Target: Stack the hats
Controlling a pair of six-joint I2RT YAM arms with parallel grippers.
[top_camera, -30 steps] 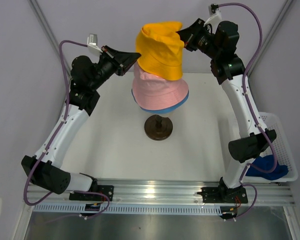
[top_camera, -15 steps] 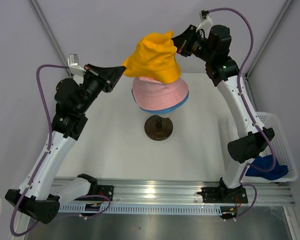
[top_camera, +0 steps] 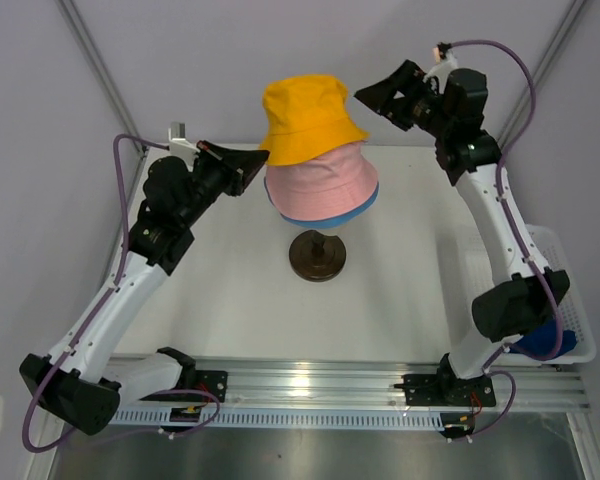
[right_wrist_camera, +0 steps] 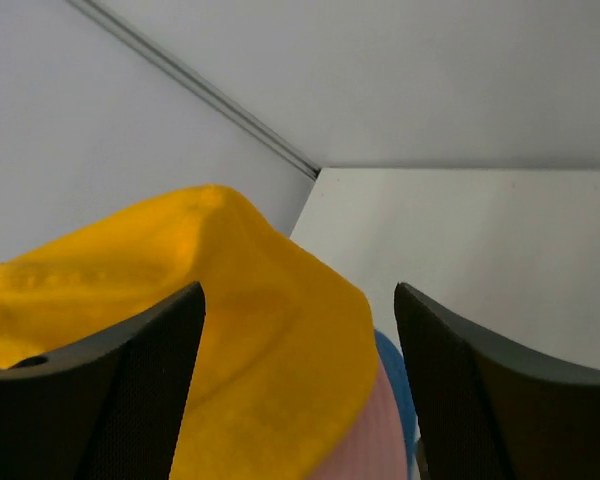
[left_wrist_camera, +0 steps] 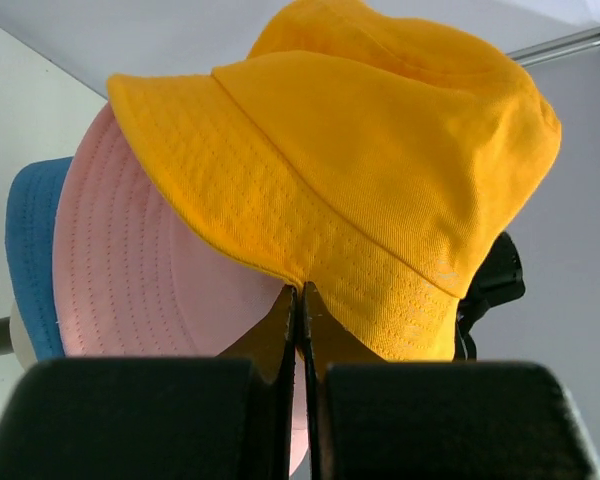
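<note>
Nearest, R side: navy hat (top_camera: pixel 545 340) is lying in the white basket (top_camera: pixel 572 285), partly hidden by the R arm, well apart from both pincers. Mid-table, the dark stand base (top_camera: pixel 317 256) is carrying the stack: light blue hat (left_wrist_camera: pixel 35 255) at bottom, pink hat (top_camera: pixel 320 185) over it, yellow hat (top_camera: pixel 308 118) sitting on top, tilted a bit.

L pincer (top_camera: pixel 258 158) is clamping tog. on the yellow brim's near-left edge. Farther back, R pincer (top_camera: pixel 372 103) is standing w/ jaws apart just beside the yellow crown, gripping nothing.

Step, prob.: seating hat no. 3. Nxt move is likely calling for L to let the brim go w/o dragging the hat askew, then someone fetching the navy one.
</note>
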